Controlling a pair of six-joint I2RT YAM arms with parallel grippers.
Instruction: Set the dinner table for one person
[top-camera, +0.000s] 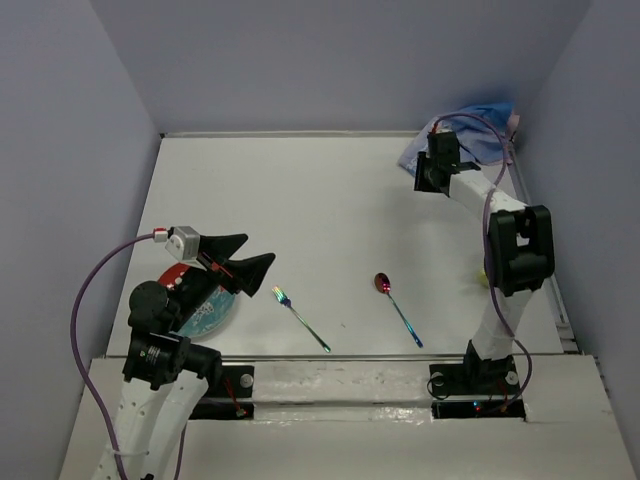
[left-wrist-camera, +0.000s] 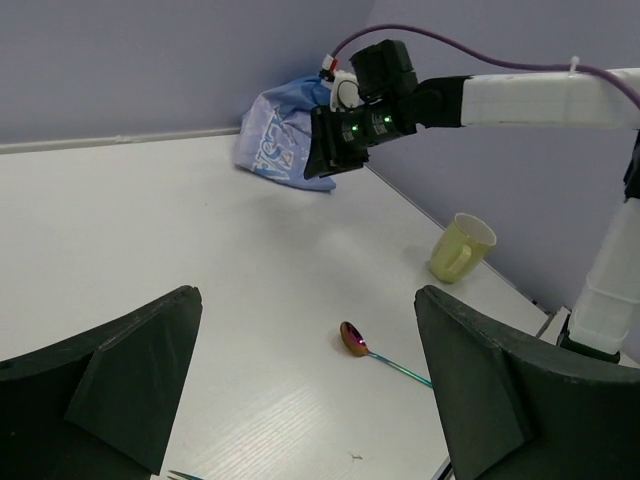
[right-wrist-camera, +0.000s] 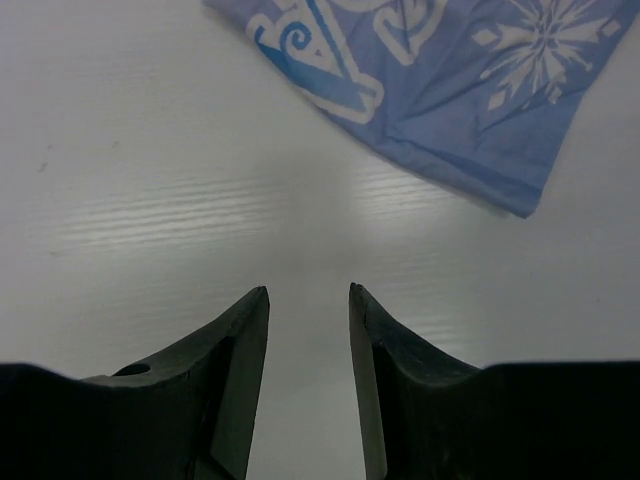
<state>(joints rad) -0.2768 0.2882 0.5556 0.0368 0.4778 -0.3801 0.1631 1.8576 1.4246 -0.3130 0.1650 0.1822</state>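
Matte white, the dinner table (top-camera: 320, 200) fills the floor of the enclosure and carries everything else. A crumpled blue cloth mat (top-camera: 490, 118) printed with white snowflakes lies in its far right corner. The right gripper (right-wrist-camera: 308, 292) hangs over bare tabletop just beside the mat's near corner. Its jaws are parted by a narrow gap, with nothing between them. Near the table's left edge, the left gripper (top-camera: 245, 257) is above the table with its jaws spread wide and empty. It is just beside a pale blue plate (top-camera: 215, 312) that lies partly under that arm, close to the near left corner. An iridescent fork (top-camera: 300, 320) lies near the near edge, left of centre, with its tines pointing away. A spoon (top-camera: 397, 308) with a reddish bowl and a blue-green handle lies well apart to its right. A pale yellow-green mug (left-wrist-camera: 462, 247) stands upright by the right edge.
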